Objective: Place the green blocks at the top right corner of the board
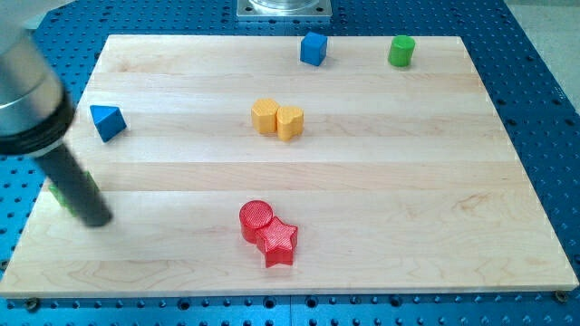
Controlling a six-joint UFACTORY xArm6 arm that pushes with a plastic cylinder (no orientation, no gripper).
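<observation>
I have only 1 view to work from. It looks down at the wooden board (299,172) from above and in front, tilted so the far edge near the view's top appears shorter than the near edge at the bottom. The whole board fits in frame, with blue perforated table (544,109) showing on all 4 sides. The arm's metal base (284,8) sits at the top edge, facing me. The rod (77,186) enters from the view's left, large and blurred, close to the lens.
</observation>
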